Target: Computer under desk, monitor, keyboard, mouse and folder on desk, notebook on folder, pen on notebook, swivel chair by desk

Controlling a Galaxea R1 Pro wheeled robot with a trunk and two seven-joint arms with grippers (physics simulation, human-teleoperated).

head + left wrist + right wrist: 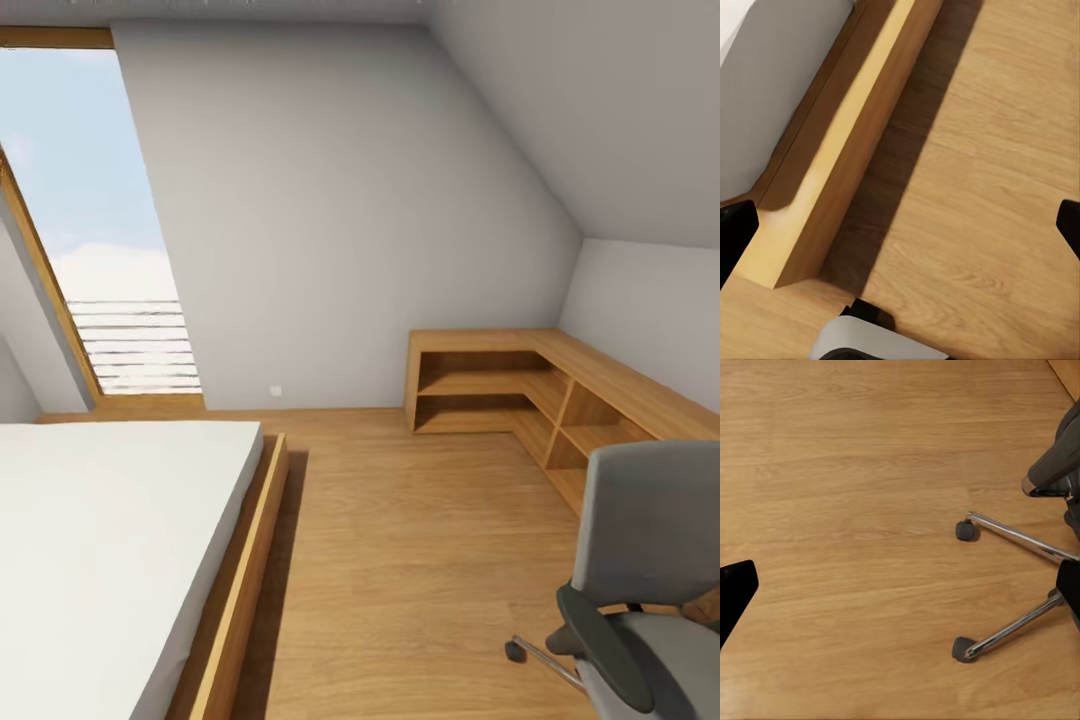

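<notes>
Attic bedroom in a home, low wood-framed bed [120,540] near left, sloped ceiling [600,110], slanted window [100,230] far left, oak corner shelving unit [540,390] far right, swivel chair [650,580] near right, wood floor [400,560]

Wood-plank floor [855,510], light oak tone. Swivel chair [1020,536]: two chrome base legs, each ending in a dark caster resting on the floor. Right gripper [904,589]: black fingertips [735,589] at opposite frame edges, jaws wide apart, nothing between.

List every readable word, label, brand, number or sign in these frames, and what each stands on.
None. No lettering shows on the swivel chair, the oak shelving unit, the bed, the walls or the wood floor. A small pale plate low on the wall is too small to read.
</notes>
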